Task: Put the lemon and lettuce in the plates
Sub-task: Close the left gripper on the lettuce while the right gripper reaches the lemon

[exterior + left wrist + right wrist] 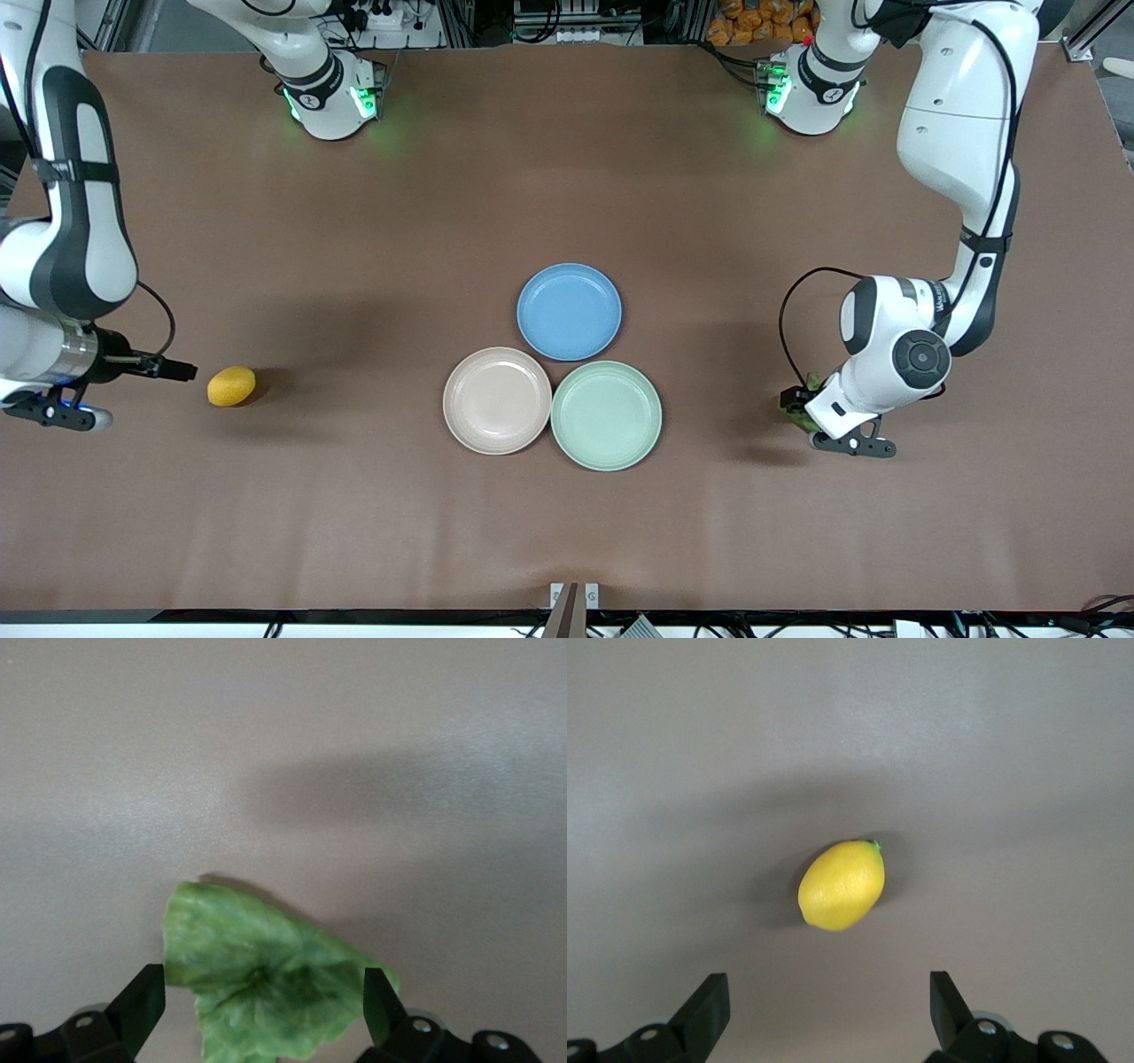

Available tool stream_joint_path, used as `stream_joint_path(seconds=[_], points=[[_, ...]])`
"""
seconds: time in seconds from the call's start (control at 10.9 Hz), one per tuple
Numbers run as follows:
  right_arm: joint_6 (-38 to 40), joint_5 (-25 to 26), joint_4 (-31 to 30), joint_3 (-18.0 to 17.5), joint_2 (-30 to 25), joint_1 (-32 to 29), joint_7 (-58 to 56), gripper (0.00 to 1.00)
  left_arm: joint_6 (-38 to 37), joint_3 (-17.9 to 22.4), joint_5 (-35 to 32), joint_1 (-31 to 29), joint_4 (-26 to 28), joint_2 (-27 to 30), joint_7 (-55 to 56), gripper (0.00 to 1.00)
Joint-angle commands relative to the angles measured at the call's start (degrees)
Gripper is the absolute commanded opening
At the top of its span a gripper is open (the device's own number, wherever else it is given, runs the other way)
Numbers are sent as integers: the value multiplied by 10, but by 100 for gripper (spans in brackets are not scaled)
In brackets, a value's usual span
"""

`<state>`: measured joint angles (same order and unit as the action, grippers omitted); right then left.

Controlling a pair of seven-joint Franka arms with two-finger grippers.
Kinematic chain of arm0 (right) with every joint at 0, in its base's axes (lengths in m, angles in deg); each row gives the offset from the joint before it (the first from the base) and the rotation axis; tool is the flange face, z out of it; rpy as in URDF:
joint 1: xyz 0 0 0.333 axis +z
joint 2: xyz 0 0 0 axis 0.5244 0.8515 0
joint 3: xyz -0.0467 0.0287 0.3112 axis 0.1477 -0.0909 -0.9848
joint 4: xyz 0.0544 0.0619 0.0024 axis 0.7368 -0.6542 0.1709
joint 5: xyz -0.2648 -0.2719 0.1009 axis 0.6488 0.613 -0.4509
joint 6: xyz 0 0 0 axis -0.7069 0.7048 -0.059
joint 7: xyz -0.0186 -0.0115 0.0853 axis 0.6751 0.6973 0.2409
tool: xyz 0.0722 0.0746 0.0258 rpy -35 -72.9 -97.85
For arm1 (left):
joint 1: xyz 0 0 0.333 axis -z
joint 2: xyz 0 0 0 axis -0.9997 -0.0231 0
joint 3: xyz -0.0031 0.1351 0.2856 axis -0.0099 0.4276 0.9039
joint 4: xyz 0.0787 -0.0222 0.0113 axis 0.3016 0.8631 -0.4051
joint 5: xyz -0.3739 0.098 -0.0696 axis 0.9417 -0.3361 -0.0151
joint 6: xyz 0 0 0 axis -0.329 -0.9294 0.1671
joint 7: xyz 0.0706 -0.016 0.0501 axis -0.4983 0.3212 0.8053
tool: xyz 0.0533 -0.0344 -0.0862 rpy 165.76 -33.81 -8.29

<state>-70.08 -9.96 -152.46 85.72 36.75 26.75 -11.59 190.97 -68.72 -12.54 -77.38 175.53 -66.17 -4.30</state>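
The yellow lemon [231, 386] [842, 885] lies on the brown table toward the right arm's end. My right gripper [830, 997] hovers open beside it, and the lemon is not between its fingers. The green wrinkly lettuce [266, 983] [791, 406] lies on the table toward the left arm's end. My left gripper [264, 997] is low over it and open, with one finger on each side of the leaf. The beige-pink plate [497, 400] and the mint green plate [606, 415] sit side by side at mid-table, both bare.
A blue plate [570, 312] touches the two plates, farther from the front camera. Both arm bases [332, 97] [811, 93] stand at the table's edge farthest from the front camera. Bare tabletop [354, 266] spreads between each item and the plates.
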Motion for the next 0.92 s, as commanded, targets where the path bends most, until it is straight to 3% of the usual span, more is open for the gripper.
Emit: stream_joint_path(seconds=[0.0,0.09,0.37,0.55,0.83], points=[[-44,-27,0,-4,35,-8,-9,100,31,1,12,1,6,-14,-1,87],[-58,-27,0,-4,48,-8,-9,100,33,1,12,1,6,-18,-1,85],[-93,-27,-5,-4,72,-9,-11,100,33,1,12,1,6,-18,0,52],[-145,-27,-44,-4,70,-8,-11,100,33,1,12,1,5,-15,0,34],[-182,-27,-63,-4,72,-9,-10,100,33,1,12,1,4,-13,-2,13]])
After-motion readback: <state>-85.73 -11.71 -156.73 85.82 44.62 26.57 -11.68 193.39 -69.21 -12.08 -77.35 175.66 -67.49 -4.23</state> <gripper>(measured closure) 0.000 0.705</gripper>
